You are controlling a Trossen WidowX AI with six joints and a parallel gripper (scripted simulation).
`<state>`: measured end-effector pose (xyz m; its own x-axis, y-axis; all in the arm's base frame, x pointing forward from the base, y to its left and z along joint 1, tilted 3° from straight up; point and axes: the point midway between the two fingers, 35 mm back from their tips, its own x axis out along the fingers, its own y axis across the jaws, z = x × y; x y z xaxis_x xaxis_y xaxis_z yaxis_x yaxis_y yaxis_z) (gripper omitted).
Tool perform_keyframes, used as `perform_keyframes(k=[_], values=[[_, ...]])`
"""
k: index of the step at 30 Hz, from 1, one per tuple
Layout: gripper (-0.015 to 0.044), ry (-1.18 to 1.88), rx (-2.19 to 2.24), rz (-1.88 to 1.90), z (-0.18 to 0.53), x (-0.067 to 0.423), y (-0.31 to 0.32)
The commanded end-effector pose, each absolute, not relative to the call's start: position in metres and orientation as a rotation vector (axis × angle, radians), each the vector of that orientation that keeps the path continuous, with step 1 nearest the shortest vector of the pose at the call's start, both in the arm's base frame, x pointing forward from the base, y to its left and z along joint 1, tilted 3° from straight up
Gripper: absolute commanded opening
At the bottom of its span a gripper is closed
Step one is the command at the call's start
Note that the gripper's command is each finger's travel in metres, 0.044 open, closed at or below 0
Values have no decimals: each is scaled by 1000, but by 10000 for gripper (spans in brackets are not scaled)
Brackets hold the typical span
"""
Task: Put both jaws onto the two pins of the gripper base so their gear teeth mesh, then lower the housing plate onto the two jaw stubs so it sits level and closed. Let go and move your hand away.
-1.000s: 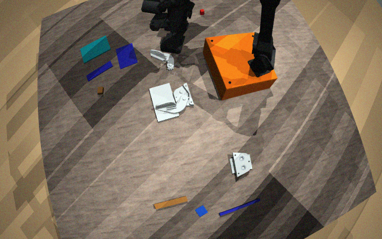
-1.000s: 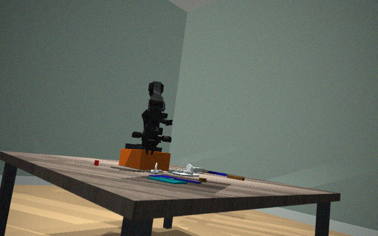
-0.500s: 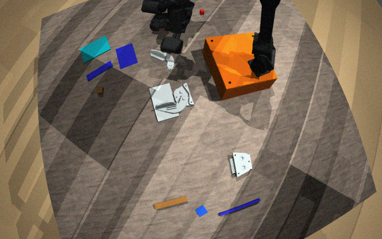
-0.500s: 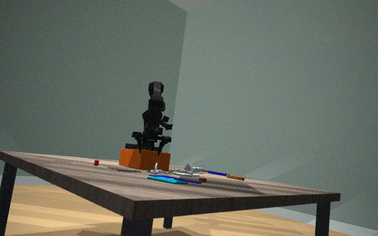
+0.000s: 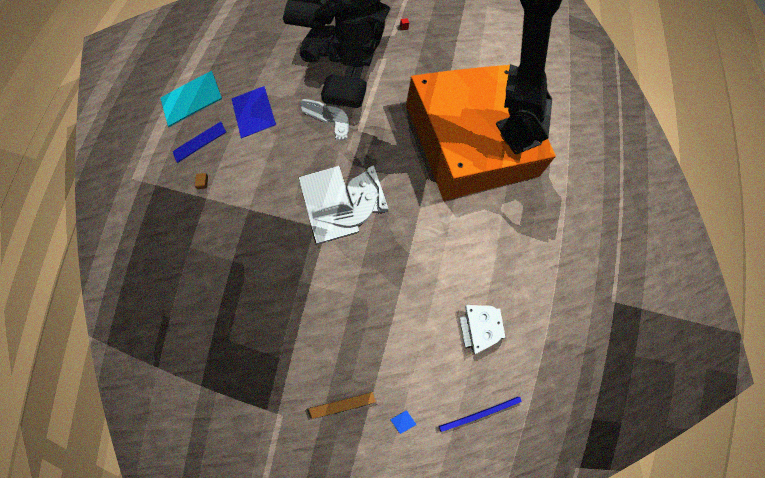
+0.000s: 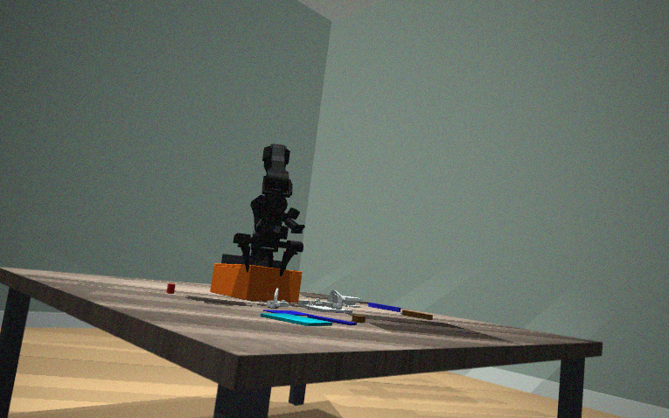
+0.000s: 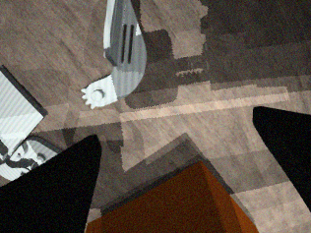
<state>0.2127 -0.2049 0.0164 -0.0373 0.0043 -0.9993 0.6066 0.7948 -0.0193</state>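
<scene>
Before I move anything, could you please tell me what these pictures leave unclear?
- Loose jaw: wrist view, far end cut off by top edge.
- Orange block: top view, far-right corner behind black arm.
- Red cube's markings, if any: exterior, too small.

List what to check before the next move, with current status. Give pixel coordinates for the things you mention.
1. Gripper (image 5: 343, 56) (image 6: 264, 272) (image 7: 176, 128) open, nothing held: ok.
2. Loose jaw (image 5: 341, 121) (image 6: 276, 302) (image 7: 132, 63) on its pin: not ok, it lies on the table, off the base (image 5: 321, 190) (image 6: 329, 310) (image 7: 17, 112).
3. Second jaw (image 5: 362, 207) (image 7: 12, 171) fully down on its pin: cannot tell; it lies over the base.
4. Gear teeth meshed: not ok, jaws apart.
5. Housing plate (image 5: 488, 328) (image 6: 344, 299) kept off until both jaws are on: ok, it lies apart.
</scene>
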Motion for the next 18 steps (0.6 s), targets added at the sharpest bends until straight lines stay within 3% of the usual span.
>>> perform_keyframes(k=[1,9,18], values=[[440,1547,507,-519,16,213,-205],[440,1547,507,-519,16,213,-205],[204,1547,507,-519,16,213,-205]])
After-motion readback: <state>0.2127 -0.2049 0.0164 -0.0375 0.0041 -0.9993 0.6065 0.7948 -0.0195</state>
